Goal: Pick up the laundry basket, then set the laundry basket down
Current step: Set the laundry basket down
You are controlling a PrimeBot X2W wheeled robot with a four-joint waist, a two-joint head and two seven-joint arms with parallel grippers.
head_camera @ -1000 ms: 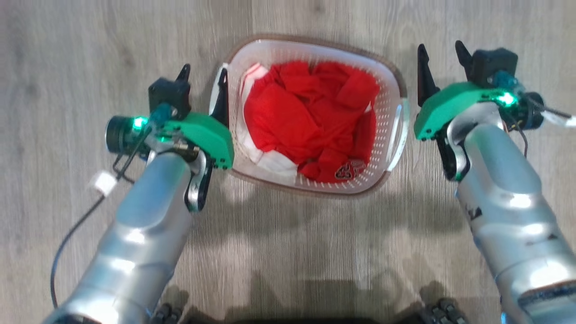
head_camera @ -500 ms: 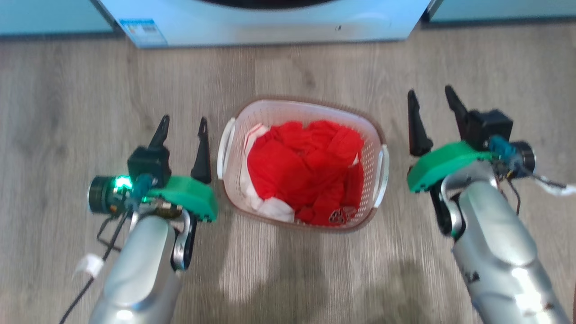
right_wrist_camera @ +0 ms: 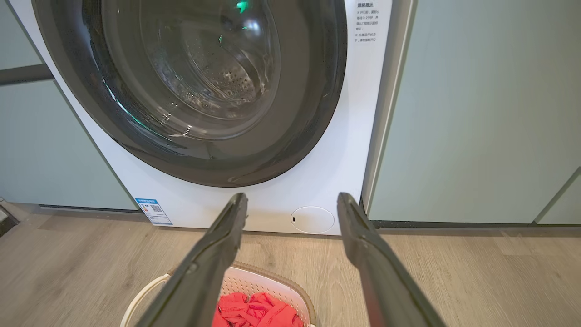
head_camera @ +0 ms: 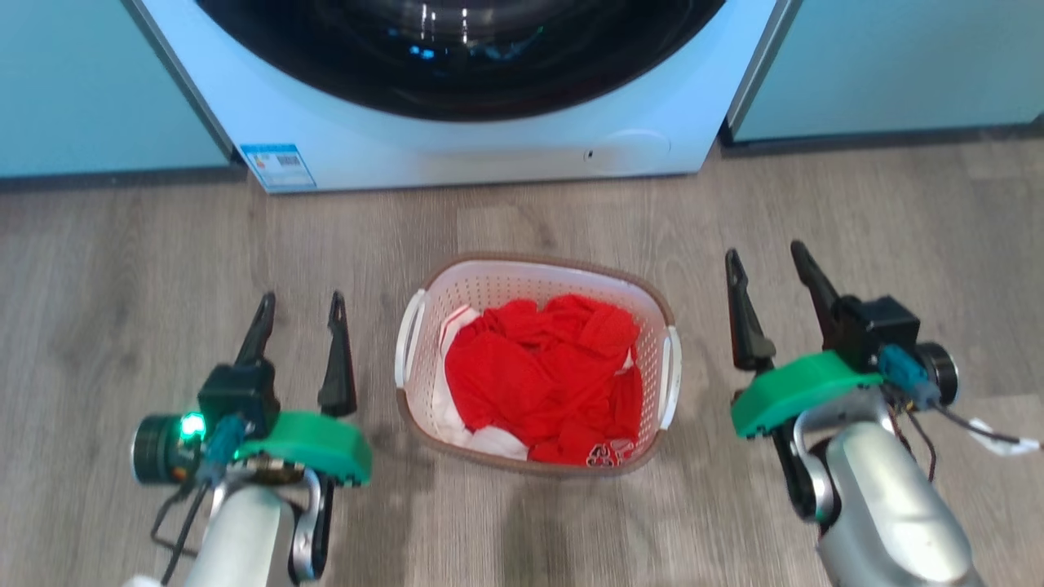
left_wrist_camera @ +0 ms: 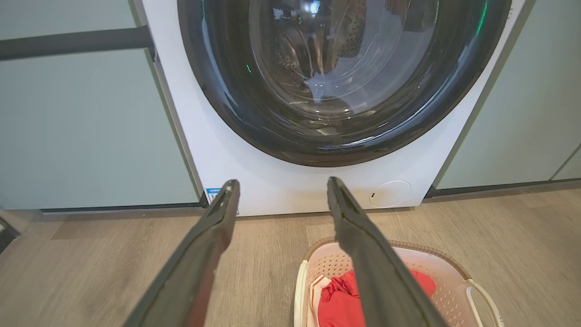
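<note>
Red clothing (head_camera: 538, 367) is filling the laundry basket (head_camera: 489, 285), which is sitting on the wood-look floor (head_camera: 122, 269) just on the near side of the white washing machine (head_camera: 457, 159), between the two arms. The left gripper (head_camera: 300, 300) is hovering just left of the basket's left handle (head_camera: 405, 338), its two dark fingers spread apart, holding nothing and touching nothing. The right gripper (head_camera: 765, 251) is hanging to the right of the right handle (head_camera: 670, 375), a little further off, likewise spread and empty. Both pairs of fingers are pointing toward the machine's dark glass door (head_camera: 457, 49). White cloth (head_camera: 497, 440) is showing under the red at the near left. A dark print (head_camera: 602, 455) on the nearest red fold is blurring out, possibly a logo. Pale teal cabinet panels (head_camera: 881, 65) are flanking the machine.
</note>
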